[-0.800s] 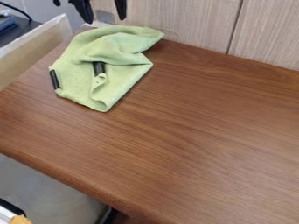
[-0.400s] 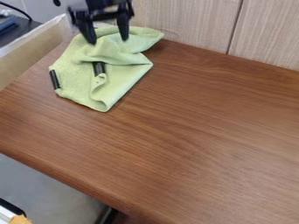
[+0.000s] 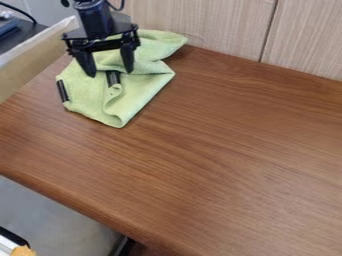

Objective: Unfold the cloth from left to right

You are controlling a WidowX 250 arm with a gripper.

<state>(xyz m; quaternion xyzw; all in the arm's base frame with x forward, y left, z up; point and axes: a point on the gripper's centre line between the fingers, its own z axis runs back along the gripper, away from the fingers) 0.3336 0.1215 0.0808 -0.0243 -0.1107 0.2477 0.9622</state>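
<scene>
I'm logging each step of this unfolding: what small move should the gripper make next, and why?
Probably lower the open gripper a little, toward the dark strip in the middle of the green cloth. The fingertips appear on either side of that strip's upper end, and the cloth is bunched there, so it may offer something to grasp.

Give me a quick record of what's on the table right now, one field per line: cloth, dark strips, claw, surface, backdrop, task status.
Cloth: green cloth, bunched and folded, at the table's far left
Dark strips: one at the cloth's left edge, another near its middle
Claw: black claw, open, fingers pointing down over the cloth; contact can't be told
Surface: brown wood-grain table
Backdrop: pale wood-grain panels
Task status: cloth not yet unfolded
</scene>
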